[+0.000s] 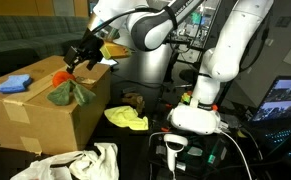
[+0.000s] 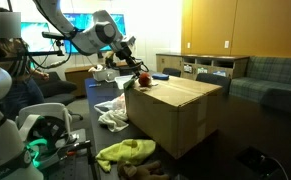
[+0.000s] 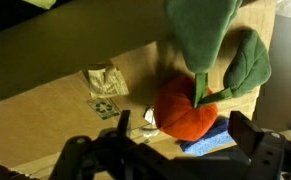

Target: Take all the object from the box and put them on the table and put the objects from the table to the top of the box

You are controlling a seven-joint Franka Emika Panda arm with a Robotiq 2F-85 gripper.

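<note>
In an exterior view we count one cardboard box (image 1: 45,120) with two things on its top: one blue block (image 1: 17,83) near the left corner and one orange plush toy (image 1: 68,90) with green leaves at the near edge, the two well apart. The tool (image 1: 83,55) hangs just above the toy, without touching it as far as we can see. On the dark tabletop (image 1: 135,140) beside the box lie two cloths, one yellow cloth (image 1: 126,118) and one white cloth (image 1: 90,160).

In an exterior view from the opposite side, the box (image 2: 180,115) is in the middle, with the tool (image 2: 128,62) over its far corner and the toy (image 2: 140,80) a small red-orange spot below it. The same two cloths show here, white (image 2: 110,113) and yellow (image 2: 125,152).

In the wrist view the toy (image 3: 180,110) rests on the cardboard (leaves pointing up the picture). The tool (image 3: 182,140) has its jaws spread wide with nothing between them, and both fingers (image 3: 255,150) are clear of the toy.
</note>
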